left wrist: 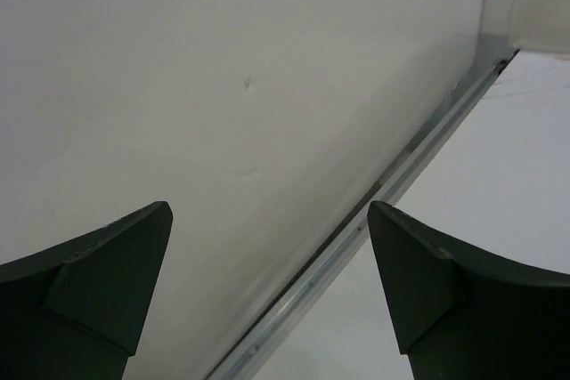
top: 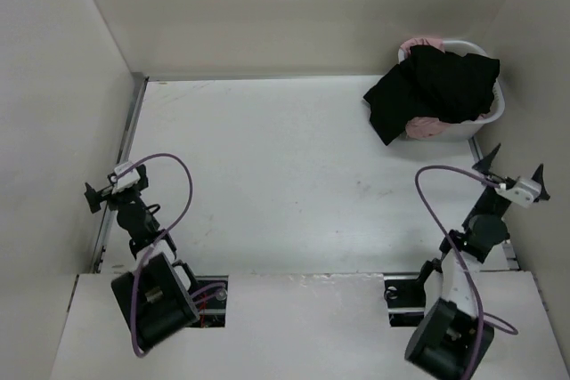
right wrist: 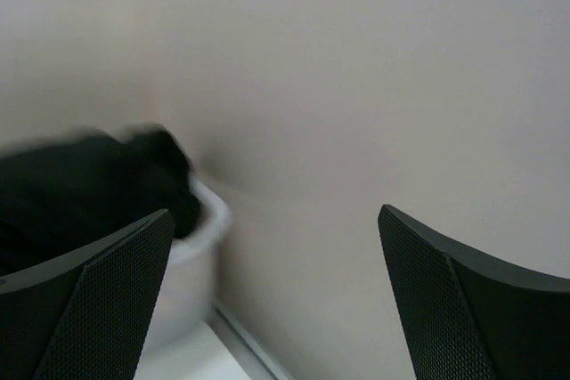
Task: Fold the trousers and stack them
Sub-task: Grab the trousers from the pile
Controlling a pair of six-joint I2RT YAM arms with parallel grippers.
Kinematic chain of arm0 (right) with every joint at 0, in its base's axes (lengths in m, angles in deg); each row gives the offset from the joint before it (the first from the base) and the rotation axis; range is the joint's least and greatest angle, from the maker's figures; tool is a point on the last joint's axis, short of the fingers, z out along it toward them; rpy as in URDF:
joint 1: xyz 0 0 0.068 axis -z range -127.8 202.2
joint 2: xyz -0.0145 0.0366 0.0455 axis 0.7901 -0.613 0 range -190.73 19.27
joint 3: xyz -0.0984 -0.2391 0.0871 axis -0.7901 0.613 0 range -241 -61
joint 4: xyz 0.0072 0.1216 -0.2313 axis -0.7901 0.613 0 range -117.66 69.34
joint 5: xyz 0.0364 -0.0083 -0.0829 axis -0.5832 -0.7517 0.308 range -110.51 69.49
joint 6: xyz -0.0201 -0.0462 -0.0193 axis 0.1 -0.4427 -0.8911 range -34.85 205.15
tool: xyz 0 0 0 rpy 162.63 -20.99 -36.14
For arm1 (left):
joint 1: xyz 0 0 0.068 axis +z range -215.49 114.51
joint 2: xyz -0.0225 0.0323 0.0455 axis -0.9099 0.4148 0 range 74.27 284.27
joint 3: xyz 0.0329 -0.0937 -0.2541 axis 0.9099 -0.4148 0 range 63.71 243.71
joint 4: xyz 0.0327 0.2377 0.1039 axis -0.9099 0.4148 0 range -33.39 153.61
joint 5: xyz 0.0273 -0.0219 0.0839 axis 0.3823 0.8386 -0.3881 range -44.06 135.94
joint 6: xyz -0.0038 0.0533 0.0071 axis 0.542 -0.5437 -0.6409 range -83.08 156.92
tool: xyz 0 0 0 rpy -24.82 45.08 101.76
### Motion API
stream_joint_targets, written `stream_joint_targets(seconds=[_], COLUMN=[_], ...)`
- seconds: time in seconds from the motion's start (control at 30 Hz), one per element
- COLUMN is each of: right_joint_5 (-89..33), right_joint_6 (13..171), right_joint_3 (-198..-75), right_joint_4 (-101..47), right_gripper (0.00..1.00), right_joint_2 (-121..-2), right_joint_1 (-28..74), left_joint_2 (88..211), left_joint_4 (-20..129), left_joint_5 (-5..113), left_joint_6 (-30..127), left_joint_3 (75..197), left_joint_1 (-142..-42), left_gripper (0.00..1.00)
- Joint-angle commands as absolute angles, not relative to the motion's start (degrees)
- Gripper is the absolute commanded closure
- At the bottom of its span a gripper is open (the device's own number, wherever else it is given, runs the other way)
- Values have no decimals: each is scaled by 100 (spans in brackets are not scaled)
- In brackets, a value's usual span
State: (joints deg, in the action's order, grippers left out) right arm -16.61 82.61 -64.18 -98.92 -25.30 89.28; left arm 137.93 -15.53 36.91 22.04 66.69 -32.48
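Black trousers point(top: 436, 88) hang over a white basket point(top: 494, 111) at the table's back right, with pink trousers point(top: 426, 125) under them. The black trousers point(right wrist: 80, 189) and basket point(right wrist: 191, 260) also show blurred at the left of the right wrist view. My left gripper point(top: 100, 193) is open and empty at the table's left edge; its view point(left wrist: 267, 220) faces the left wall. My right gripper point(top: 512, 159) is open and empty near the right wall, in front of the basket; its view point(right wrist: 272, 220) faces the wall.
White walls enclose the table on the left, back and right. A metal rail point(left wrist: 356, 238) runs along the foot of the left wall. The white table top point(top: 285, 175) lies between the arms.
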Motion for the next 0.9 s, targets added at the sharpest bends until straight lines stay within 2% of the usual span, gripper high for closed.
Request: stream_joint_targets(seconds=[0.0,0.07,0.17,0.27,0.33,0.4,0.5,0.7,0.73,0.8,0.87], right_joint_5=[-1778,-1682,-1506,-1436,-1479,-1655,-1954,-1094,-1076,-1075,-918], right_joint_6=[7856,7804,7515,7713,8335,8935,9805,9877,9851,9807,9807], right_joint_3=[-8011,-9907,-12114,-13190,-13787,-14264,-15053,-16162,-16294,-16348,-16419], right_joint_4=[-8346,-5879,-3293,-2048,-1495,-1027,-413,222,240,188,109], right_gripper=[0,0,0,0,0,0,0,0,15,31,82], right_joint_2=[-1658,-2358,-3684,-4547,-5117,-5664,-6821,-8170,-8258,-8285,-8233], right_joint_1=[7924,7248,6615,6210,6138,6348,6639,6516,6455,6402,6314], left_joint_2=[12526,12340,12699,13942,14797,15107,15004,14599,14564,14546,14537], left_joint_4=[-1330,231,3262,7210,8880,9272,8906,8517,8517,8500,8491], left_joint_5=[3917,4224,4751,5453,5762,5755,5492,4981,4964,4946,4920], left_joint_6=[1724,1434,1442,1468,1433,1494,1617,1503,1529,1538,1530], left_joint_3=[7169,8150,9812,12083,13099,13383,13210,12620,12568,12541,12523], left_joint_1=[-3731,-4292,-5022,-5987,-6516,-6781,-7141,-7582,-7521,-7442,-7327], left_gripper=[3,1,0,4,11,13,10,7,7,7,7])
